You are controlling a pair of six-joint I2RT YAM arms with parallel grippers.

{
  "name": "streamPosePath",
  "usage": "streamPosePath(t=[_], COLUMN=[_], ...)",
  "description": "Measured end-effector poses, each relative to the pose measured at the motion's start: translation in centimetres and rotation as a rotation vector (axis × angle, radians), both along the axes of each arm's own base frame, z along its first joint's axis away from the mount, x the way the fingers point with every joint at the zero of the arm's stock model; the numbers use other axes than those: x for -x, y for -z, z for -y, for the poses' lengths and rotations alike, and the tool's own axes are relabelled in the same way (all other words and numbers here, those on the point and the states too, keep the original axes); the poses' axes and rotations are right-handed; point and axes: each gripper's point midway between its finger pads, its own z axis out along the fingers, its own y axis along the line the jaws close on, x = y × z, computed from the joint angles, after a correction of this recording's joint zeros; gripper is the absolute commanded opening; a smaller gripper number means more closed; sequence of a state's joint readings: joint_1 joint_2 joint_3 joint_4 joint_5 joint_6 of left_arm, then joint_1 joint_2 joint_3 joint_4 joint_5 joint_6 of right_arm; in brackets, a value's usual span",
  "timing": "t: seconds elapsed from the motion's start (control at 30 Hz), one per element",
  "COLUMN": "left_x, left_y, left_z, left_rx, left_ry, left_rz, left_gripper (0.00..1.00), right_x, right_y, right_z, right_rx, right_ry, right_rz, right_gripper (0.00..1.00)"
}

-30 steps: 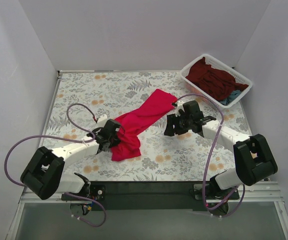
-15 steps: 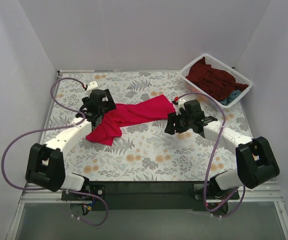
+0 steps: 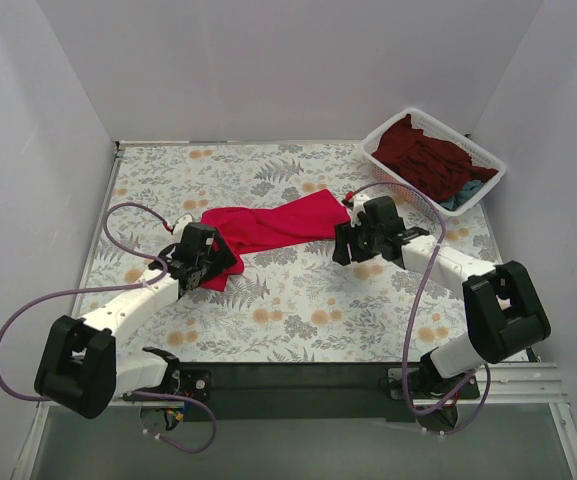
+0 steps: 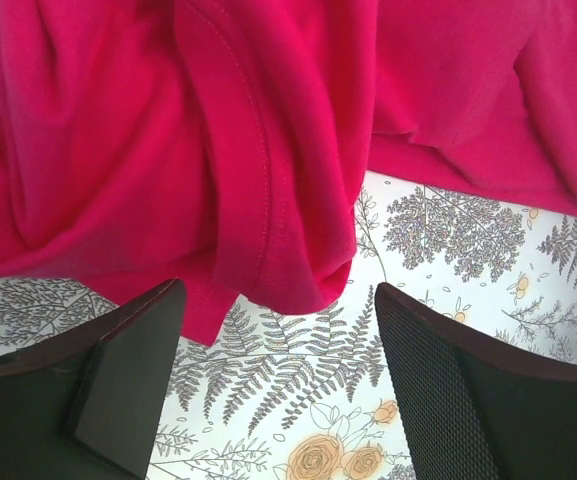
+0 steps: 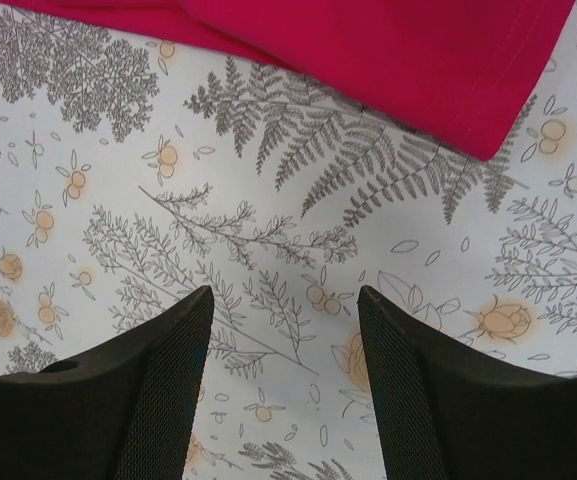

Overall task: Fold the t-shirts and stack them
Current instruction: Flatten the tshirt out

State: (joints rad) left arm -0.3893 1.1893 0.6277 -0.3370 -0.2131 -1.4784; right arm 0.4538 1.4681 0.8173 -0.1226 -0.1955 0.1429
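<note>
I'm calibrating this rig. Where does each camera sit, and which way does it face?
Top external: high behind the bases, looking down over the table; both arms, left claw, right claw show.
Left wrist: on the left arm, looking down at the red t-shirt's bunched end; its open fingers frame the bottom.
Right wrist: on the right arm, looking down at the shirt's flat corner; its open fingers show.
Shared: all three see the red t-shirt.

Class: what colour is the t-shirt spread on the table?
The t-shirt is plain crimson red, clearest in the left wrist view.
</note>
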Motion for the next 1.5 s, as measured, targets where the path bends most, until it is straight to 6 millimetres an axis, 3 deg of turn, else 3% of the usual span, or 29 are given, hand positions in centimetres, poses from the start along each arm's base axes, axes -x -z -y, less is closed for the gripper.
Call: streamPosePath(t=[0.27, 0.57, 0.87, 0.93, 1.03, 1.07, 1.13, 1.23, 1.33, 1.4, 1.5], left_x=[-0.3, -0.6, -0.8, -1.1, -1.6, -1.7, -2.0, -2.9, -4.4, -5.6, -6.7], left_y=[1.2, 1.7, -0.9, -1.8, -3.0, -3.3, -3.9, -5.6, -9.1, -12.8, -19.3], left_z=[0.8, 0.5, -0.9, -1.3, -2.2, -2.5, -3.3, -5.2, -7.6, -9.3, -11.5], left_rx=[0.023, 0.005, -0.06, -0.064, -0.079, -0.088, -0.112, -0.152, -0.187, -0.209, -0.246], left_ry=[-0.026, -0.046, -0.05, -0.057, -0.073, -0.078, -0.09, -0.122, -0.174, -0.216, -0.27], left_rz=[-0.025, -0.028, 0.039, 0.063, 0.088, 0.093, 0.097, 0.122, 0.181, 0.25, 0.378], left_gripper=[0.59, 0.02, 0.0, 0.0, 0.0, 0.0, 0.0, 0.0, 0.0, 0.0, 0.0], right_x=[-3.7, -8.0, -9.2, -9.9, -10.7, -10.9, -11.2, -11.4, -11.2, -11.2, -11.0], right_y=[-0.6, 0.9, 4.3, 4.2, 4.4, 4.3, 4.3, 4.0, 2.2, -0.8, -7.6], right_z=[-0.3, -0.4, 0.4, 0.5, 0.8, 0.9, 1.3, 1.8, 2.6, 3.2, 4.3], right_rx=[0.059, 0.132, 0.243, 0.265, 0.287, 0.292, 0.304, 0.323, 0.345, 0.352, 0.336], right_ry=[-0.004, -0.054, -0.107, -0.107, -0.108, -0.107, -0.104, -0.088, -0.07, -0.046, 0.013], right_rz=[0.076, 0.114, 0.102, 0.121, 0.136, 0.142, 0.148, 0.155, 0.179, 0.231, 0.368], right_gripper=[0.66, 0.67, 0.66, 0.6, 0.29, 0.1, 0.01, 0.01, 0.01, 0.01, 0.01])
